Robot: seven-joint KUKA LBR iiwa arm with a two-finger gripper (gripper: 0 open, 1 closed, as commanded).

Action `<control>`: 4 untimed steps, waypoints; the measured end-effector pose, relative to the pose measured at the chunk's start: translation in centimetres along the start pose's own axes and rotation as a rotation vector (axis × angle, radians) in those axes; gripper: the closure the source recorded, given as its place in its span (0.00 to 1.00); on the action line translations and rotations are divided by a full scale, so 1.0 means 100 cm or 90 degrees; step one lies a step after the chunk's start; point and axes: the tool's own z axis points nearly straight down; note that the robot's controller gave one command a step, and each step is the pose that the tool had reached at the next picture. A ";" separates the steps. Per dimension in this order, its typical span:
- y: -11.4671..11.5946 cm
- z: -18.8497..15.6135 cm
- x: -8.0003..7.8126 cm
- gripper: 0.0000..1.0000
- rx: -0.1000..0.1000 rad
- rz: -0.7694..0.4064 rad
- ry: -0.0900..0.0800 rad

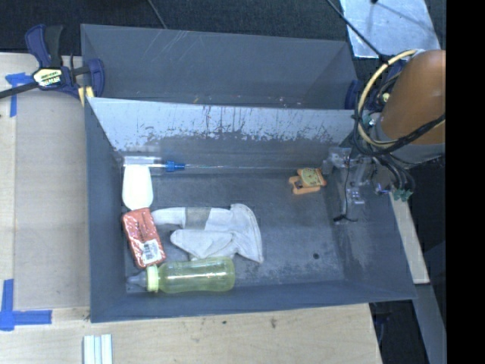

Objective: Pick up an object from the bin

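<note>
Tool [350, 197]: mine, low by the right wall of the bin [227, 74]; released or clenched, I cannot tell.
Nearest thing: small orange-and-tan piece [307, 180], on the bin floor near the back wall.
Bearing: just to the view's left of my tool, apart from it.
Axis: roughly left to right.
Others: white cloth [227, 233], green bottle [193, 275], well apart at far left.
Coming move: I judge a short shift left.

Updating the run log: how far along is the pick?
Done: nothing lifted; white cloth, red packet and yellowish bottle lie at left in the bin. In hand: gripper sits low at right, beside a small orange-and-tan piece. Left: grasp and lift.
</note>
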 end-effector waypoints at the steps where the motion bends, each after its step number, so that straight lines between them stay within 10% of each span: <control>1: 0.001 -0.005 -0.001 0.00 0.001 -0.002 -0.005; 3: 0.027 -0.068 -0.035 0.00 0.002 0.012 -0.013; 4: 0.069 -0.012 -0.036 0.00 0.001 -0.002 -0.007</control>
